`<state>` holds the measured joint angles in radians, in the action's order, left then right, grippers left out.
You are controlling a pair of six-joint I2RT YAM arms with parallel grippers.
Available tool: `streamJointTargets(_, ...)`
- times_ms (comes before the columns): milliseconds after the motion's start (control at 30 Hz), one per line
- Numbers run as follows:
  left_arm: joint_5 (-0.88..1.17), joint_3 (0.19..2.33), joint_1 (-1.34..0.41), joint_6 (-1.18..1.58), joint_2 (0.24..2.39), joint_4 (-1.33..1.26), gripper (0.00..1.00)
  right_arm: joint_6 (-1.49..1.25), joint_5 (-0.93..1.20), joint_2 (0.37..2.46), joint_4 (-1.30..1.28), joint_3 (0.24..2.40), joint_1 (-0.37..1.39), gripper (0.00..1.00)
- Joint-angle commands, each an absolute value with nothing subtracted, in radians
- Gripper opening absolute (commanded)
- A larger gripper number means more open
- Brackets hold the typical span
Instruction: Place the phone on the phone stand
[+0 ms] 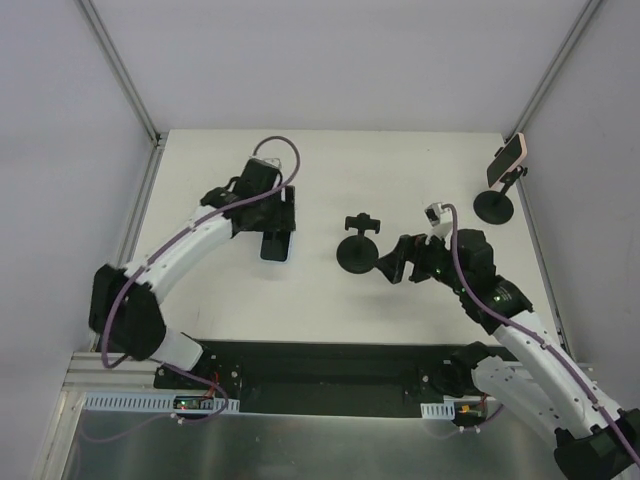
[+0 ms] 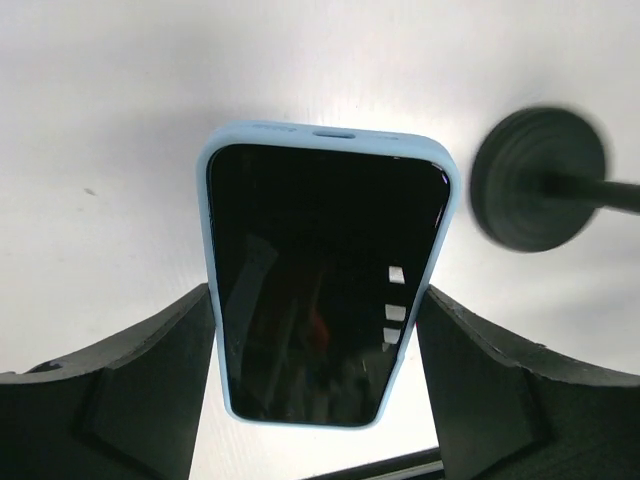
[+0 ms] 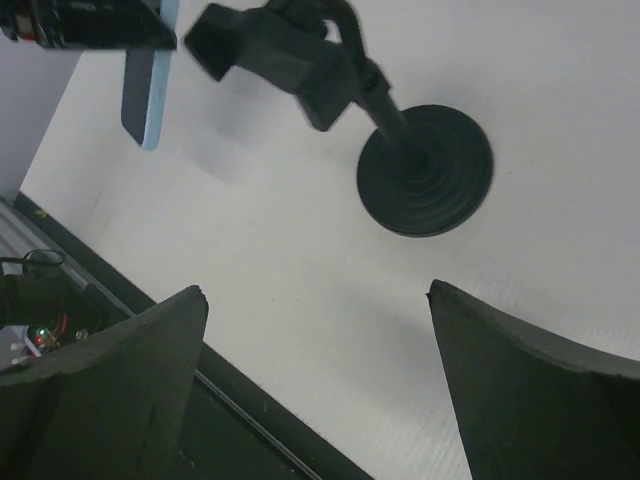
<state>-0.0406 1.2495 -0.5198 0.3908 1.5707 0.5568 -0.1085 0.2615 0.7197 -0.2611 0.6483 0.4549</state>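
Observation:
A phone in a light blue case sits between my left gripper's two fingers, which press on its long edges. In the top view the phone is left of the black phone stand, and my left gripper holds it. The right wrist view shows the phone edge-on, off the table, beside the stand's clamp and round base. My right gripper is open and empty, just right of the stand in the top view.
A second black stand at the back right carries a pink-cased phone. White walls and metal frame posts close in the table. A black strip runs along the near edge by the arm bases.

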Motion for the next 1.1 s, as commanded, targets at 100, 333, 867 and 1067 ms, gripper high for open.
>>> streamJointTargets(100,-0.114,1.147,-0.502,0.551,1.143,0.347,0.0,-0.078,0.051,0.753,-0.062,0.745,0.741,0.95)
streamJointTargets(333,-0.1,1.101,-0.502,0.687,0.967,0.288,0.0,-0.061,-0.101,1.021,0.021,0.966,0.974,0.97)
streamJointTargets(867,-0.002,0.991,-0.5,0.867,0.884,0.198,0.0,-0.144,-0.206,1.477,0.012,1.308,1.072,0.76)
streamJointTargets(1067,0.023,0.977,-0.5,0.884,0.865,0.167,0.0,-0.17,-0.114,1.49,0.07,1.296,1.072,0.43)
